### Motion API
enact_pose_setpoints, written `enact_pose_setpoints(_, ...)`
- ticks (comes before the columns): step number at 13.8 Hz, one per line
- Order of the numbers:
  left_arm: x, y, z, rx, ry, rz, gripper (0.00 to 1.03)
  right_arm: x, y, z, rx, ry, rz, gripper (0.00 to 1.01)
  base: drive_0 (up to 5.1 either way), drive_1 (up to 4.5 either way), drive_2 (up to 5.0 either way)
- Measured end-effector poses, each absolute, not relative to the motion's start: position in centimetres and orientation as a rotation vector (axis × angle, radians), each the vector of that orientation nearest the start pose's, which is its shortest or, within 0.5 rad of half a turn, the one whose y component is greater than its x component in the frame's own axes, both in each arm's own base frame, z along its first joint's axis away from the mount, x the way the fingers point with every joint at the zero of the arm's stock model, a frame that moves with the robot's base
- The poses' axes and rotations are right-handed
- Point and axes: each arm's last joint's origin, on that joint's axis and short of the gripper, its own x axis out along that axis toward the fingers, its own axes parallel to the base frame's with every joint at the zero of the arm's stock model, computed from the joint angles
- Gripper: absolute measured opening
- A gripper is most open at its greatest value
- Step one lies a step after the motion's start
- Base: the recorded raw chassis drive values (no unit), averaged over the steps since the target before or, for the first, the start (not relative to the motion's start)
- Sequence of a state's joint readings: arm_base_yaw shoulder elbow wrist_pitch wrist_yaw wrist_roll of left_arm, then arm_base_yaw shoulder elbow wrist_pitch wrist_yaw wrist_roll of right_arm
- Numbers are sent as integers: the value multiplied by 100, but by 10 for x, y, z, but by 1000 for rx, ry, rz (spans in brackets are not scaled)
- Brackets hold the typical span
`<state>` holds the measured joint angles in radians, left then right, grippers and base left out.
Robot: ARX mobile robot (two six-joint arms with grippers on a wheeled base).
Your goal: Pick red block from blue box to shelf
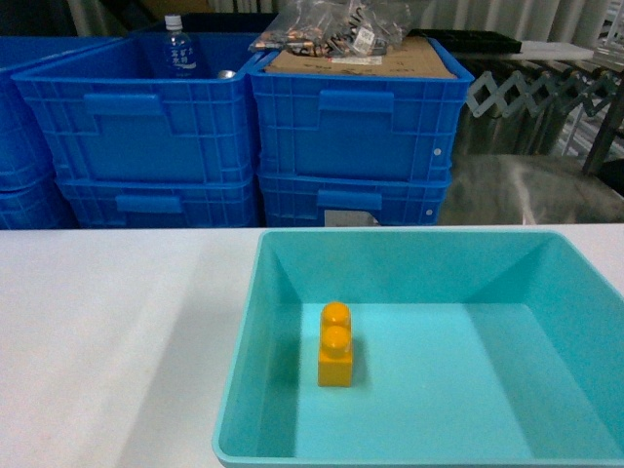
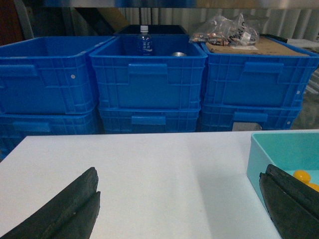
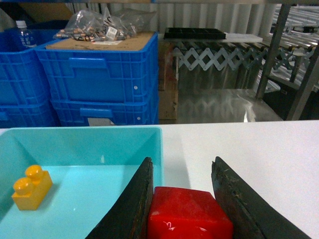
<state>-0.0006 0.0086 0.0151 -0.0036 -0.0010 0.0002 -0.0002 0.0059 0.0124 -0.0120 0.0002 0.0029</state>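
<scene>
My right gripper is shut on the red block, a glossy red cube pinched between both black fingers. It hangs over the right rim of the blue box, a shallow turquoise tray on the white table. The block's stud is hidden. My left gripper is open over bare table, left of the blue box, with nothing between its fingers. Neither gripper shows in the head view, where the blue box fills the lower right. Of the shelf I see only dark posts at the far right.
A yellow-orange two-stud brick stands in the tray's left half. Stacked dark blue crates line the table's far edge, one holding a water bottle, one topped with cardboard and bagged parts. A scissor-frame conveyor stands behind on the right.
</scene>
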Motion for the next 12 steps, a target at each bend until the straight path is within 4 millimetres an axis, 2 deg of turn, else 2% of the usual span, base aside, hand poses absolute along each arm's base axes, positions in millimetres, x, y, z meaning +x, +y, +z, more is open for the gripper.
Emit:
enact_pose_setpoints(5, 97, 0, 168, 0, -3, 0, 98, 97, 0, 167, 3, -3, 0, 29, 0, 0, 0)
enact_pose_setpoints(12, 97, 0, 168, 0, -3, 0, 98, 97, 0, 167, 3, -3, 0, 29, -172, -172, -172)
